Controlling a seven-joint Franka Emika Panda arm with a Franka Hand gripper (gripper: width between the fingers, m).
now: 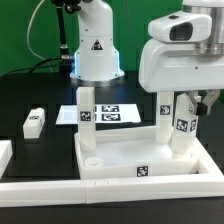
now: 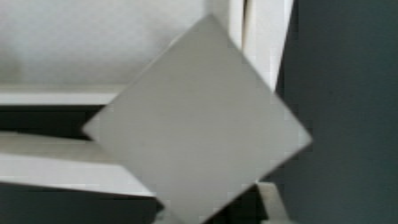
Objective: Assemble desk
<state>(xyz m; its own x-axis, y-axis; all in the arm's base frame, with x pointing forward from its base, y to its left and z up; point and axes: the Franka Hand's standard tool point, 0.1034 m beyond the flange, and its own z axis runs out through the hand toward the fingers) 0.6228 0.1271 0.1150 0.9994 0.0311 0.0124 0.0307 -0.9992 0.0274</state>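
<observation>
White plastic tray-like tabletop (image 1: 110,168) lies on the black worktop (image 1: 30,95). We see three short white square tagged legs upright in it: left leg, middle leg and right leg (image 1: 181,125), by the exterior view. A fourth leg (image 1: 35,122) lies loose beside it. Fingers (image 1: 202,100) are at the right leg's top; we cannot tell whether they are clamped or apart.

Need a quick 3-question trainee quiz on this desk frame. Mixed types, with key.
1. How many legs stand upright on the tabletop?
2. True or false: a loose leg lies on the black table, to the exterior view's left of the tabletop.
3. The gripper is at the top of: A) the right standing leg; B) the loose leg; C) the marker board.
Key: 1) three, the right standing leg, the middle standing leg and the left standing leg; 2) true; 3) A.
</observation>
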